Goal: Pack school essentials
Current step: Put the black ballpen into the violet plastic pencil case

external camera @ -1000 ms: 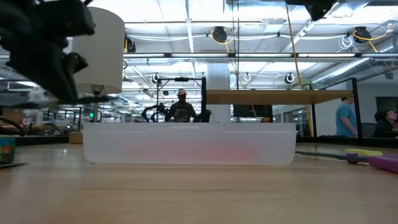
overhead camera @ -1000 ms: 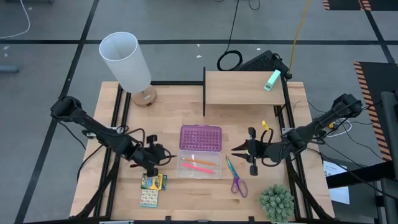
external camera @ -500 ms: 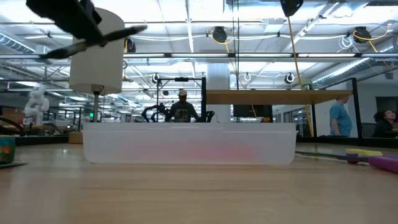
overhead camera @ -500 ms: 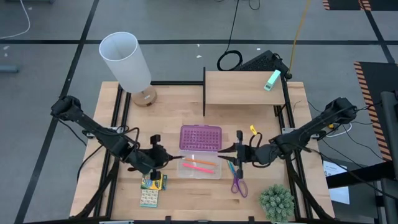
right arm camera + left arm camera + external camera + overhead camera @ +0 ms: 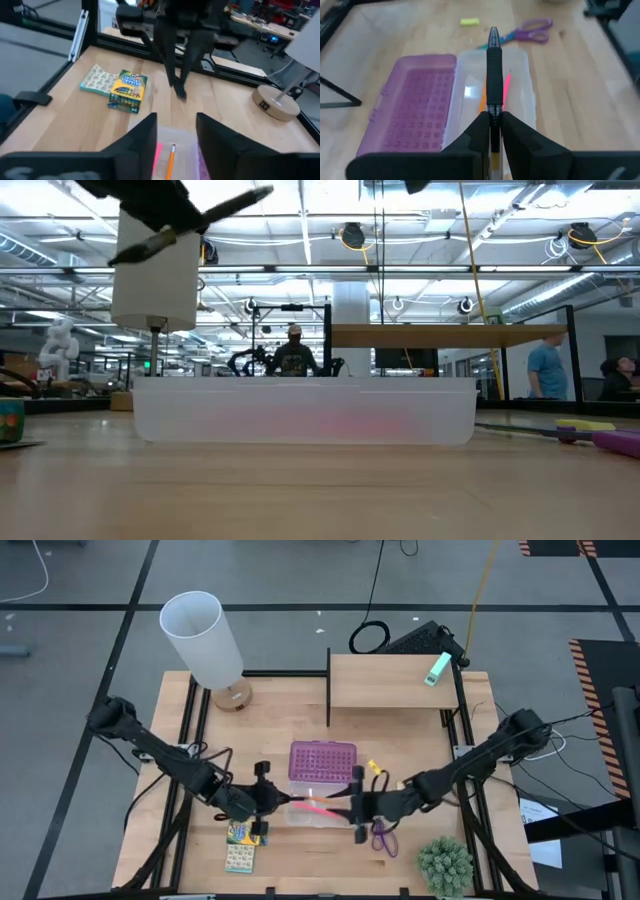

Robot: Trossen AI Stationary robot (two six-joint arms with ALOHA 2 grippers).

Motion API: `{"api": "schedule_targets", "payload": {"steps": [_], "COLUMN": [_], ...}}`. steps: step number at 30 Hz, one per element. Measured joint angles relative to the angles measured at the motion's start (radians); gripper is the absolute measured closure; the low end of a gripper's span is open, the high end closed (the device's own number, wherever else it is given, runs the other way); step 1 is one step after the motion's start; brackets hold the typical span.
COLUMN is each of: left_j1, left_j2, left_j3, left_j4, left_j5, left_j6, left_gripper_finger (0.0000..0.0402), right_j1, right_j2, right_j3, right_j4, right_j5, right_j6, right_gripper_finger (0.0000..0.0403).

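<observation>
Both of our arms are closing in over the clear case [image 5: 322, 808]: a second ago they were hanging well apart at its two sides, and now our left gripper [image 5: 268, 802] is reaching across the case's left edge while our right gripper [image 5: 357, 808] is arriving above its right end, over the purple-handled scissors [image 5: 527, 35]. Our left fingers [image 5: 481, 134] are pinching a dark pen [image 5: 493, 80] near its middle, tip pointing out over the open tray, where a pink pen [image 5: 506, 86] and an orange pencil [image 5: 483, 100] are already lying. Our right fingers [image 5: 210, 131] are standing spread, holding nothing. We are judging the pen light, stiff and slick, so gripping near mid-barrel should stop it pivoting. Beside the left arm, the crayon box [image 5: 126, 91] and patterned pack [image 5: 98, 80] are waiting on the table [image 5: 455, 740]; the small yellow piece [image 5: 469, 22] is lying near the scissors.
</observation>
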Motion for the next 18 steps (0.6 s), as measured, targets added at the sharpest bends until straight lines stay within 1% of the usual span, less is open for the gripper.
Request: {"api": "schedule_targets", "payload": {"steps": [4, 8, 12, 18], "left_j1": [0.010, 0.029, 0.050, 0.069], "left_j2": [0.051, 0.116, 0.171, 0.222], "left_j3": [0.030, 0.086, 0.149, 0.193], "left_j4": [0.014, 0.008, -0.039, -0.072], "left_j5": [0.023, 0.027, 0.027, 0.027], "left_j6": [0.044, 0.073, 0.086, 0.099], "left_gripper_finger": [0.0355, 0.0355, 0.0355, 0.0355], "right_j1": [-0.005, -0.023, -0.045, -0.053], "right_j2": [0.082, 0.135, 0.158, 0.160], "right_j3": [0.054, 0.085, 0.088, 0.088], "right_j4": [0.002, 0.004, -0.003, -0.045], "right_j5": [0.016, 0.037, 0.024, 0.022], "right_j6": [-0.017, 0.021, 0.075, 0.082], "right_gripper_finger": [0.0224, 0.0197, 0.0193, 0.0210]}}
